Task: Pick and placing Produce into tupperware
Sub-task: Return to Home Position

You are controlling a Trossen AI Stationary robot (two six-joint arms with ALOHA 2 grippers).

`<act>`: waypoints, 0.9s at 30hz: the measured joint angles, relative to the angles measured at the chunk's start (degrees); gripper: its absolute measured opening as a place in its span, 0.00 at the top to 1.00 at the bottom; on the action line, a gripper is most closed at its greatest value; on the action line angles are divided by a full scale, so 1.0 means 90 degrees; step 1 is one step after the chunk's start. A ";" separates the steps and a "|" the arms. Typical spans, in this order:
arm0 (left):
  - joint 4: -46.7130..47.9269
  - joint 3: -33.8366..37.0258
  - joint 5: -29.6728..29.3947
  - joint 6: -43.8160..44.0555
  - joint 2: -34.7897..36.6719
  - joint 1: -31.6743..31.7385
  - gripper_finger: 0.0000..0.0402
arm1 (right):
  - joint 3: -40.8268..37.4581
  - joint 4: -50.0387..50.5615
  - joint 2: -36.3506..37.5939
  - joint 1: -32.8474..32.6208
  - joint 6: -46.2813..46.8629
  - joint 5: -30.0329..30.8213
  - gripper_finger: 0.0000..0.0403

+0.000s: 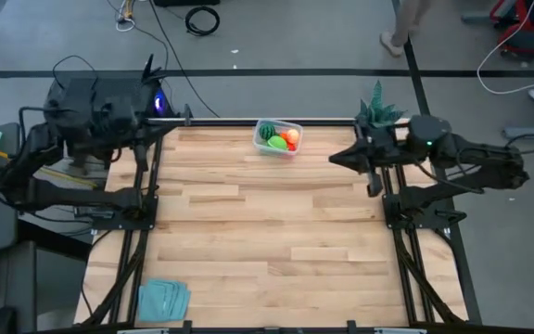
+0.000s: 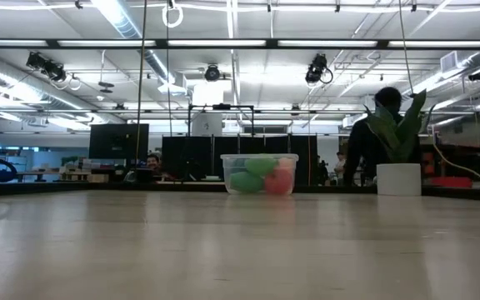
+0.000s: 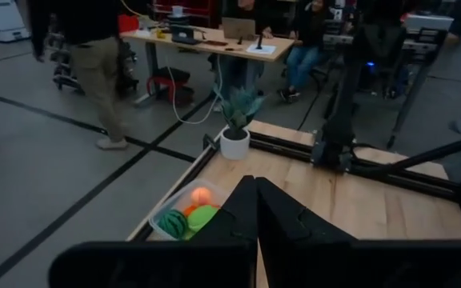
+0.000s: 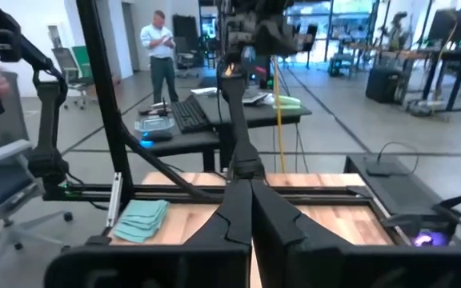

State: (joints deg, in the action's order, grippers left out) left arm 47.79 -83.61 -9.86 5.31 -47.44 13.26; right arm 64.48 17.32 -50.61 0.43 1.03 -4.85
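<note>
Hidden or unclear first. The low view shows neither arm. Through the cloudy wall of the tupperware (image 2: 260, 175) I get only soft green and pinkish-red blobs, with no outlines.

From above, the produce (image 1: 279, 139) is packed tight and the pieces overlap. I can separate:
- a dark-striped green piece (image 3: 173, 222)
- a smooth, lighter green piece (image 3: 202, 218)
- a round peach-orange piece (image 3: 202, 195)
- a sliver of red (image 1: 292, 147)

The rest I cannot tell apart. In the left wrist view one end of the box is covered by my own dark fingers. A standing person (image 3: 94, 56) is cut off by the frame edge.

Materials: the box is thin clear plastic, rectangular with rounded corners, and its top is open. The produce surfaces look smooth. The tabletop (image 1: 267, 232) is pale wood laid in long strips.

Orientation: the box sits upright at the far edge of the tabletop, about midway between the arms. Its long axis runs along that edge, slightly skewed. All the produce I can see lies inside it.

The left pincer (image 3: 254, 192) is clenched on nothing, its fingers meeting in one seam. It is held at the far left side, facing across toward the box.

The right pincer (image 4: 251, 192) is likewise clenched and empty. It is at the far right side, pointing inward and apart from the box.

The spiky plant (image 1: 378, 107) in its white pot stands at the far right corner, just beside the right arm. A folded teal cloth (image 1: 163, 299) lies at the near left corner.
</note>
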 joint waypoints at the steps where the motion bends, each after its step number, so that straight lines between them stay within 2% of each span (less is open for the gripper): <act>1: -0.0089 0.0204 0.0047 0.0026 0.0159 0.0000 0.99 | -0.0070 -0.0002 0.0121 -0.0017 -0.0065 0.0039 0.98; 8: -0.1587 0.1935 0.0386 0.0312 0.1465 0.0002 0.99 | -0.0796 -0.0199 0.1178 -0.0030 -0.0077 0.0254 0.99; 15: -0.2524 0.3225 0.0412 0.0508 0.2752 0.0002 0.99 | -0.2000 -0.1290 0.2587 -0.0030 -0.0027 0.0253 0.99; 21: -0.2817 0.3916 0.0412 0.0512 0.3760 0.0002 0.99 | -0.2866 -0.1776 0.3586 -0.0028 0.0033 0.0280 0.99; 27: -0.2954 0.4296 0.0410 0.0511 0.4676 0.0002 0.99 | -0.3252 -0.1923 0.4388 -0.0027 -0.0107 0.0298 0.99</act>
State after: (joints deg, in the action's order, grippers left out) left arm 21.21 -44.95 -6.17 9.91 -5.36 13.28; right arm 35.21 0.01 -11.12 0.19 0.07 -2.17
